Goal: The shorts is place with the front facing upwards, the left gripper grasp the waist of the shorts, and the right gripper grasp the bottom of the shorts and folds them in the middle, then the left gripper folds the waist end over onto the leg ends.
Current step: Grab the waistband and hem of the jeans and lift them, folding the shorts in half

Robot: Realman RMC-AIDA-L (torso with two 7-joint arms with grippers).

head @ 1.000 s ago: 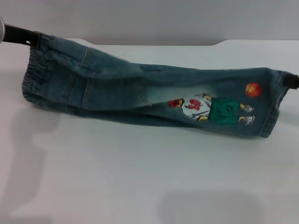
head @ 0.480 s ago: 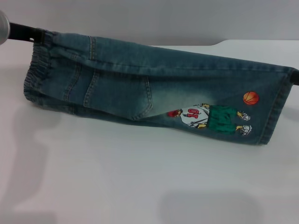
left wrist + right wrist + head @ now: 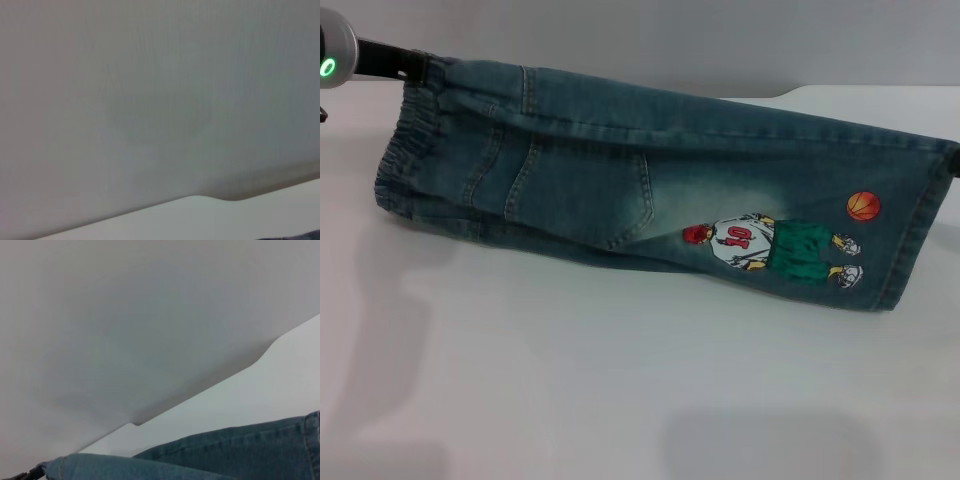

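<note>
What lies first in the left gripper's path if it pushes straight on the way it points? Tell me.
The left gripper points toward the robot's right, already at the waist of the shorts. It would meet that denim first, though depth is unclear.

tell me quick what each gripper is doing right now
left gripper: shut on the waist of the shorts, held up off the table.
right gripper: at the leg hem end, barely in view; fingers cannot be told.

Lab-like test bench: bare white table [image 3: 620,400], plain grey wall [image 3: 720,40].
</note>
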